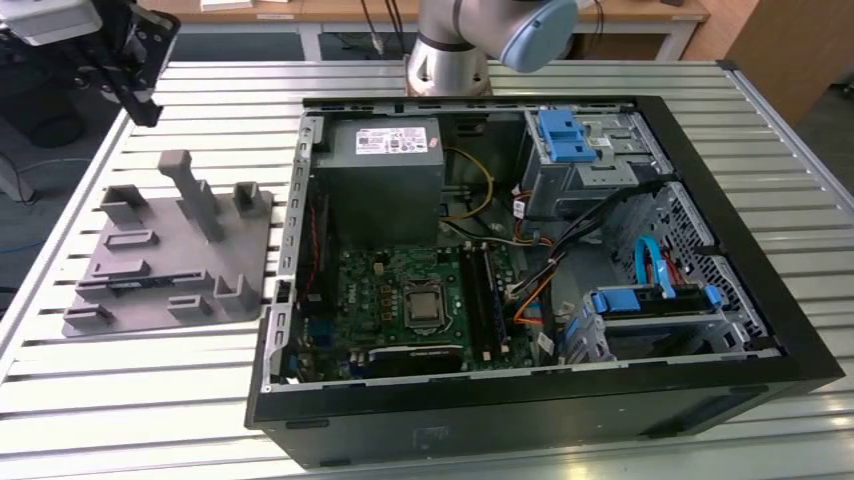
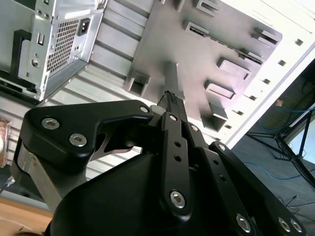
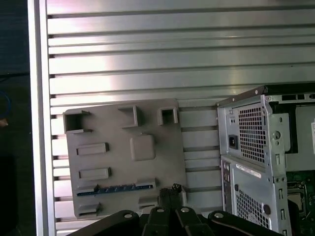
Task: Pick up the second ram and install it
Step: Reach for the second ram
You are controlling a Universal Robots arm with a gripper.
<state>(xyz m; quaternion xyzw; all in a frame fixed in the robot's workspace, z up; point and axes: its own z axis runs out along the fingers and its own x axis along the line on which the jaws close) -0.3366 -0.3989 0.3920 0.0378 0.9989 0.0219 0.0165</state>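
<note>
The second ram (image 3: 115, 188) is a thin blue-green stick lying edge-up in a slot of the grey tray (image 3: 123, 123), near the tray's edge closest to my fingers in the first wrist view. My gripper (image 1: 144, 112) hangs high above the tray's far end at the exterior view's left. In both wrist views its black fingers (image 2: 171, 105) are pressed together with nothing between them. The fingertips (image 3: 172, 189) point down over the tray's edge, beside the ram and well above it. The tray (image 1: 174, 250) shows the ram (image 1: 134, 286) as a faint blue line.
An open computer case (image 1: 534, 270) lies right of the tray, with motherboard, black slot rails (image 1: 478, 290), power supply (image 1: 380, 165) and blue drive brackets. Upright blocks (image 1: 187, 190) rise from the tray. The slatted metal table (image 1: 147, 380) ends just left of the tray.
</note>
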